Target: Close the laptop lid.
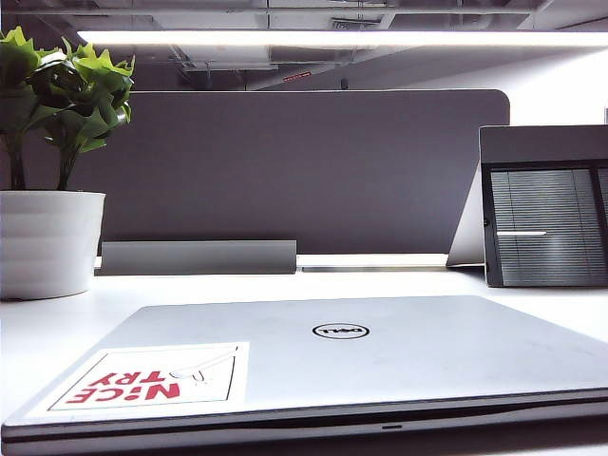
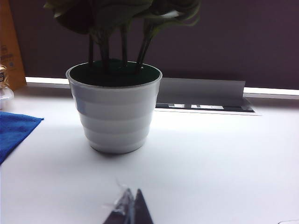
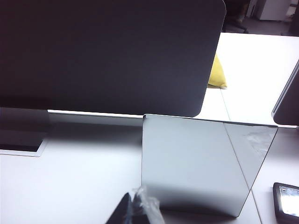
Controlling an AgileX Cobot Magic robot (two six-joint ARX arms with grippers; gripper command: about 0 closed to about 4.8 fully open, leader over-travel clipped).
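- Nearest the exterior camera: the wide silver laptop lid (image 1: 323,356), round logo and red "NICE TRY" sticker (image 1: 152,380) facing up, lying flat on the laptop base at the front of the white table (image 1: 38,328). Only a thin dark seam shows along the front edge. Judged closed.
- Behind it: white ribbed plant pot (image 1: 47,242) far left, grey partition panel (image 1: 304,171) across the back, small dark-framed screen showing blinds (image 1: 546,223) on the right.
- Risk, as a judgement: little remains. Any further downward press would only load the hinge and screen; an arm swinging back low could clip the pot or the small screen's stand.
- Left gripper (image 2: 131,210): tips pressed together, nothing between them, low over bare table facing the pot.
- Right gripper (image 3: 135,210): tips together, empty, facing a silver folded stand (image 3: 196,168).
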